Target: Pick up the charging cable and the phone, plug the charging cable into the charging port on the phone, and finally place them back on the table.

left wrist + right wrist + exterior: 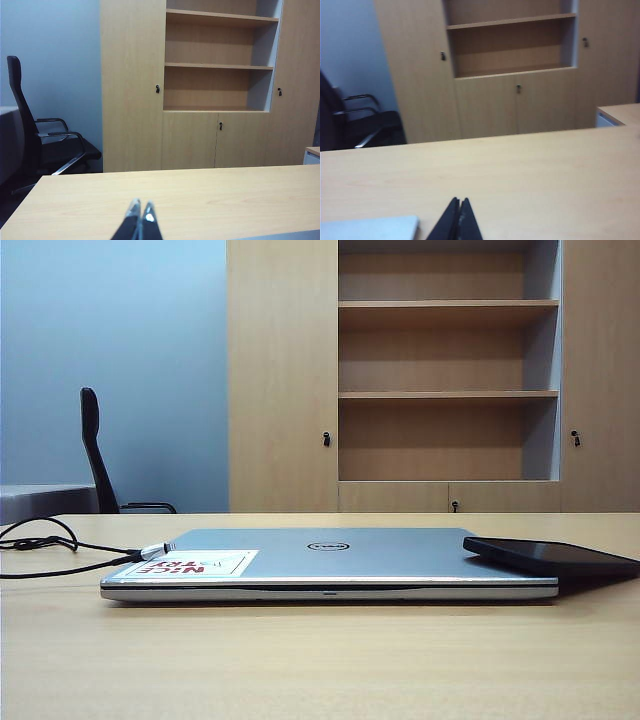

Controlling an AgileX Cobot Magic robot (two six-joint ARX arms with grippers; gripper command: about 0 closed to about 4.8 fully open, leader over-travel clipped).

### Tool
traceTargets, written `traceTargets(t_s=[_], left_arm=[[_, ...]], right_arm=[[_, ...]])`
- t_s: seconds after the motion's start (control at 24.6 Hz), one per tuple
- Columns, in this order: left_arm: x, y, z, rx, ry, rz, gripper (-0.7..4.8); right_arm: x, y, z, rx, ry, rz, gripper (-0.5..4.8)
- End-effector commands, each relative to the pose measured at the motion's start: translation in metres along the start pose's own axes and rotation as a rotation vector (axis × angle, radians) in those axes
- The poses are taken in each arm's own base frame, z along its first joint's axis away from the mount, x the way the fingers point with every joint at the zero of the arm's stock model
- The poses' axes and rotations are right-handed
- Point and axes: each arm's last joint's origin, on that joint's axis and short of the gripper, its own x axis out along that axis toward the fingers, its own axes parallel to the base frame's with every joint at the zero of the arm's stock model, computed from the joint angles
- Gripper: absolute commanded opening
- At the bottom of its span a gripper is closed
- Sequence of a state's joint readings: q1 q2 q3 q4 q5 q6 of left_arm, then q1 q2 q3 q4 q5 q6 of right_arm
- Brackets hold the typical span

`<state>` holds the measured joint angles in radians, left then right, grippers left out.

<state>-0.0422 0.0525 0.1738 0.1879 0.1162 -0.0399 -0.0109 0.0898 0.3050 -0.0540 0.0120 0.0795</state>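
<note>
The left gripper [140, 209] and the right gripper [459, 206] each hold their fingers pressed together on nothing, raised over the bare table [320, 660] with neither the phone nor the cable anywhere near their tips, which suggests nothing has been picked up yet. The phone [550, 556] lies tilted, one end resting on the corner of the closed laptop [330, 562], its charging port too small to make out. The charging cable [60, 545] trails across the table with its plug tip touching the laptop's opposite corner, so the laptop sits between the two and could crowd either grasp.
</note>
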Motion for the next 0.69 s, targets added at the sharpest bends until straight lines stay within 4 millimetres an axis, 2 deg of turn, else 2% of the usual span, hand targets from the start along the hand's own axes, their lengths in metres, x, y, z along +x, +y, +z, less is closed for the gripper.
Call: traceTargets(t_s=[0.04,0.16,0.33,0.41,0.49,0.69], left_arm=[[0.012,0.001,0.019,-0.003,0.021,-0.001,-0.06],[0.035,0.003,0.033,-0.011,0.082,0.001,-0.06],[0.061,0.003,0.036,-0.024,0.168,-0.012,-0.06],[0.077,-0.001,0.030,-0.032,0.231,-0.052,-0.06],[0.092,-0.009,0.015,-0.046,0.312,-0.105,-0.06],[0.110,-0.023,-0.018,0.024,0.452,-0.196,-0.06]], right_arm=[[0.007,0.006,0.033,0.001,-0.028,0.099,-0.02],[0.022,0.011,0.064,0.000,-0.012,0.203,-0.03],[0.035,0.018,0.076,0.009,0.016,0.264,-0.04],[0.038,0.024,0.073,0.017,0.054,0.292,-0.04],[0.038,0.033,0.067,0.027,0.107,0.313,-0.04],[0.033,0.057,0.058,-0.027,0.180,0.484,-0.04]])
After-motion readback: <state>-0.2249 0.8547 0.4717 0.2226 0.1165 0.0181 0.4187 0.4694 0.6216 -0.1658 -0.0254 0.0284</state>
